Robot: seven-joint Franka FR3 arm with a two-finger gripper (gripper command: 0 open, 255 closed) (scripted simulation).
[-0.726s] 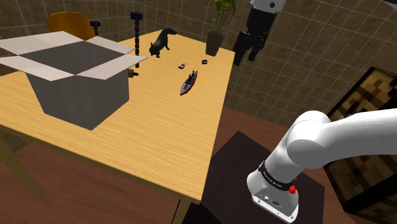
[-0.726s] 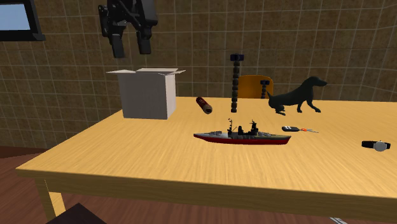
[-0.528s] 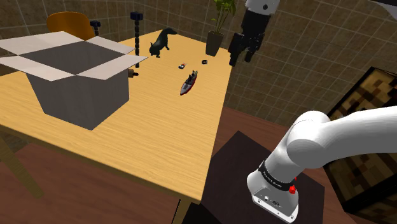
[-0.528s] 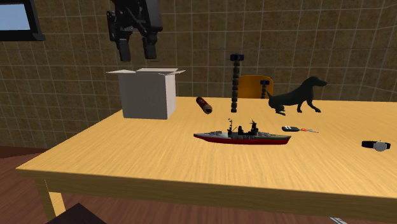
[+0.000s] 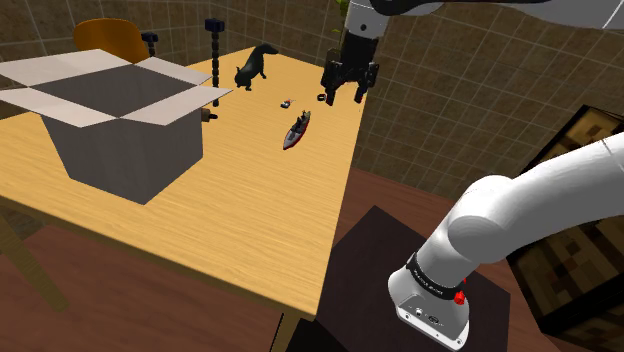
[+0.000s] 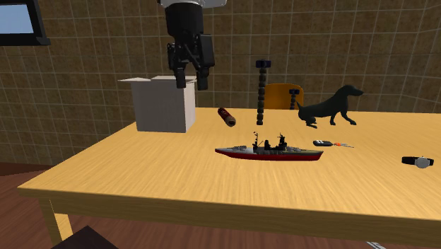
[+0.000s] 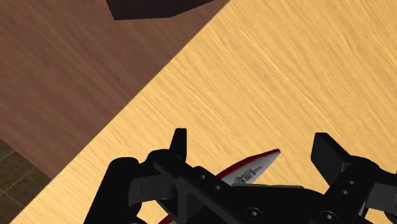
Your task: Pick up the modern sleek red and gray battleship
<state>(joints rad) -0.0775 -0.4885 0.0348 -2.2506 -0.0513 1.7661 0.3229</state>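
Sweeping in from beyond the table edge, the gripper point(image 5: 343, 94) is now hanging over the table point(image 5: 250, 200), lower than 0.7 s ago and nearer the battleship point(image 5: 297, 131); in the second exterior view it is travelling down and to the right, towards the battleship. Its fingers are standing wide apart and holding nothing, probably so that they can straddle the narrow hull. The red and grey battleship point(image 6: 268, 151) is lying upright on the wood, untouched, well below the gripper point(image 6: 191, 82) and off to the second exterior view's right; in the wrist view its bow point(image 7: 257, 167) is showing between the fingers, so the hand seems to be lining up over it. No lettering or brand is showing legibly on the hull or the box.
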